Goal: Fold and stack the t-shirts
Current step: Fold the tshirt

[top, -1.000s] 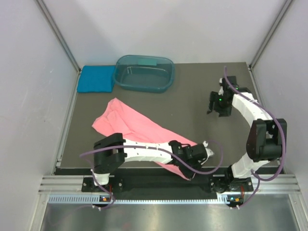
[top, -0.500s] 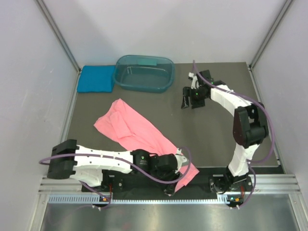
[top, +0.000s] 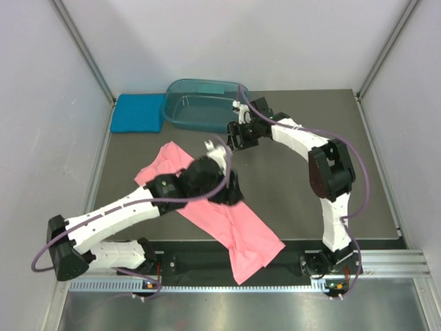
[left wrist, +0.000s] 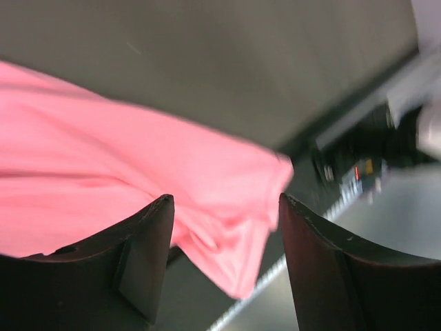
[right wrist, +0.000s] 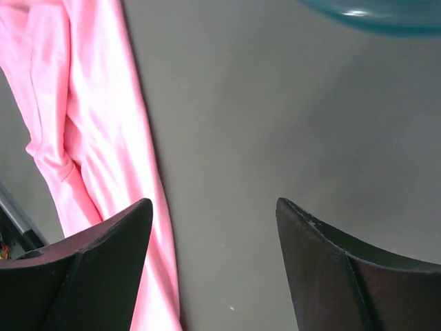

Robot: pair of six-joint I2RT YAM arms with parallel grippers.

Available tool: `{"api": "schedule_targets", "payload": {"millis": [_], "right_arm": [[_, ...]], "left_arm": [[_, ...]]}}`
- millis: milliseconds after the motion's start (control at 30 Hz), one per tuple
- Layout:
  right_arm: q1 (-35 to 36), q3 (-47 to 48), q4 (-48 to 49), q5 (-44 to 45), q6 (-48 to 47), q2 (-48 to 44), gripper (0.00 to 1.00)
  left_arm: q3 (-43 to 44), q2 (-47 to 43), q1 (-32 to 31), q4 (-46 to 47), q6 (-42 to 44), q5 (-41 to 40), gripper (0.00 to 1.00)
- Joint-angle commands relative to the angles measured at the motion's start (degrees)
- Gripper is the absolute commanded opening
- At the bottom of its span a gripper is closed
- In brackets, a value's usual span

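The salmon-pink t-shirt (top: 227,224) lies in a long diagonal strip on the dark table; its lower end (left wrist: 241,255) hangs over the front edge. My left gripper (top: 231,187) hovers over the strip's middle, open, with nothing between its fingers (left wrist: 148,241). The teal-blue t-shirt (top: 138,112) lies folded at the back left corner. My right gripper (top: 234,140) is open and empty above bare table, just in front of the tub. The pink t-shirt (right wrist: 89,138) runs along the left of the right wrist view.
A dark teal see-through tub (top: 207,103) stands at the back, right of the blue shirt; its rim (right wrist: 386,14) shows in the right wrist view. The metal rail (top: 207,265) runs along the front edge. Grey walls close in both sides.
My left gripper opened, let go of the pink shirt's end at the front edge, and swung back over the shirt's middle. The right arm swept left across the back towards the tub.
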Motion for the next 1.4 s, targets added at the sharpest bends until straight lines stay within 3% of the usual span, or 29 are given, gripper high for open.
{"api": "schedule_targets", "payload": {"millis": [0, 200, 300, 400, 633, 867, 967, 1133, 1333, 1367], "right_arm": [[4.3, 2.6, 8.3, -2.1, 2.3, 1.9, 0.71], [9.2, 6.1, 15.5, -2.5, 6.6, 7.8, 0.66], [11.0, 9.8, 15.3, -2.2, 7.4, 11.6, 0.59], [12.2, 12.0, 15.3, -1.0, 7.9, 14.5, 0.49], [14.0, 15.3, 17.2, 1.9, 8.1, 18.8, 0.44], [15.5, 22.2, 12.5, 4.0, 7.4, 23.6, 0.37], [16.6, 23.3, 10.7, 4.7, 6.9, 24.7, 0.28], [18.6, 23.9, 7.1, 9.3, 4.3, 25.4, 0.26], [18.9, 25.8, 2.1, 16.7, 4.1, 26.6, 0.10], [18.8, 26.2, 1.4, 17.6, 4.1, 26.8, 0.03]], "left_arm": [[6.5, -3.4, 10.1, -2.5, 1.9, -9.4, 0.65], [11.0, -2.8, 25.4, -6.0, -1.1, -13.9, 0.60], [12.1, -2.2, 29.0, -6.7, -1.3, -14.5, 0.59], [11.6, -3.4, 30.4, -6.0, -0.9, -15.4, 0.59], [9.7, -5.3, 32.3, -11.0, -4.5, -20.6, 0.59], [8.1, -7.5, 34.2, -10.3, -5.4, -18.8, 0.59], [8.1, -7.9, 34.5, -11.0, -5.4, -19.3, 0.59], [8.8, -8.0, 35.1, -11.0, -4.5, -18.8, 0.59], [10.4, -8.0, 35.6, -11.9, -3.7, -18.5, 0.58], [10.6, -8.1, 35.8, -12.1, -3.5, -18.6, 0.58]]}}
